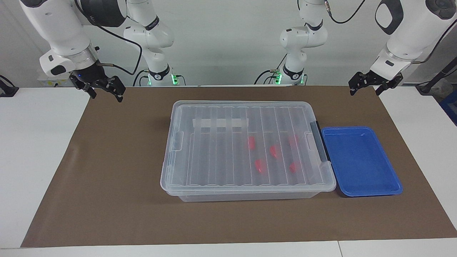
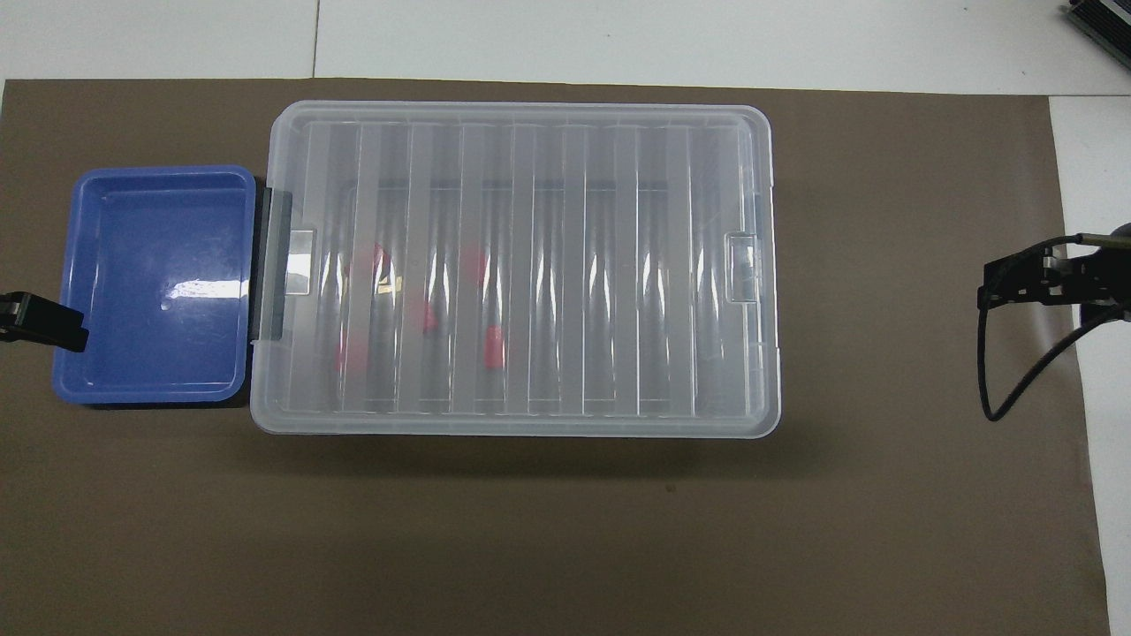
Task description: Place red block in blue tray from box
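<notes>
Clear plastic forms the box [image 1: 246, 150], which is set at the middle of the brown mat [image 1: 107, 200] with its ribbed lid [image 1: 221, 142] closed. Five red blocks [image 1: 274, 151] are seen through the lid, all lying on the box floor in the half toward the left arm's end of the table. A pale reflection shows on the lid on the side nearer the robots. A dark grey latch [image 1: 319, 145] is fitted to the box end that faces the tray.

The blue tray [image 1: 360, 162] is placed just beside that latched end, touching or almost touching the box, toward the left arm's end of the table. Nothing is held in it.

The left gripper [image 1: 365, 86] is held in the air over the mat, about midway between front and back, at the left arm's end; in the overhead view its tip [image 2: 44, 322] overlaps the tray's outer rim. Its fingers are spread apart. The blocks are well apart from it, enclosed under the lid.

The right gripper [image 1: 107, 89] is held in the air over the mat at the right arm's end, well apart from the box. Its fingers are seen spread apart, with nothing between them.
</notes>
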Controlling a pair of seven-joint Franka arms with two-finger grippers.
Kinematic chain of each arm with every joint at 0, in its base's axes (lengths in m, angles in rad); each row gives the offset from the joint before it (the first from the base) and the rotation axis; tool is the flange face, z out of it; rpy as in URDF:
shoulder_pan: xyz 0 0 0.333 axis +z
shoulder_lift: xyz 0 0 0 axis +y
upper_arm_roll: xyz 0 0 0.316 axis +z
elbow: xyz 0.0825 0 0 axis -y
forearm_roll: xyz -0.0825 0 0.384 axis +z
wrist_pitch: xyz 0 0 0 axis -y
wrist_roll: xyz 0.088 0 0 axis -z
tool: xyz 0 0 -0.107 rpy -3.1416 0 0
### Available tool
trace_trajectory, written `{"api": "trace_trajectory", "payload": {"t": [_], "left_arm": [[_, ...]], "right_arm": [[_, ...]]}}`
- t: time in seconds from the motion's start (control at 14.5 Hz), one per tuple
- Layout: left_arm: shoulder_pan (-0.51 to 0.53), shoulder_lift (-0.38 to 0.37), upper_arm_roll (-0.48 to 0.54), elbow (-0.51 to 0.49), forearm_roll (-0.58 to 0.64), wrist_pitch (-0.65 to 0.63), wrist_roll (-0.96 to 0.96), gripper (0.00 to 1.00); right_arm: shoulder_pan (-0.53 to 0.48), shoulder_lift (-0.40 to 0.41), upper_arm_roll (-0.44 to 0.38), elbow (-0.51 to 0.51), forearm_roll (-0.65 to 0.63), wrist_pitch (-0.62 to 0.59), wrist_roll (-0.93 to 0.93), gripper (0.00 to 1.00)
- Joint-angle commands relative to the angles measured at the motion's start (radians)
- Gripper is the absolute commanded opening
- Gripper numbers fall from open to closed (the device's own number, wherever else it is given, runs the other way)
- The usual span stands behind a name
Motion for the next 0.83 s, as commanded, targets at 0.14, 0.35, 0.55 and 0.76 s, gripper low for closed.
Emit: {"api": "trace_trajectory", "payload": {"t": [0.14,0.35,0.55,0.76], "left_arm": [[0.009,-0.028,-0.002,-0.033,-0.011,0.017,0.004,1.00],[0.009,-0.028,-0.002,-0.033,-0.011,0.019,0.004,1.00],[0.009,-0.028,-0.002,-0.033,-0.011,0.017,0.004,1.00],[0.009,-0.028,-0.002,-0.033,-0.011,0.017,0.004,1.00]], "right_arm": [[-0.007,-0.022,0.004,-0.031,0.007,0.025,-0.013,1.00],[-0.010,-0.022,0.004,-0.031,0.007,0.025,-0.007,1.00],[-0.004,-0.056,0.004,-0.132,0.007,0.187,0.013,1.00],[0.021,-0.076,0.004,-0.240,0.007,0.307,0.014,1.00]]}}
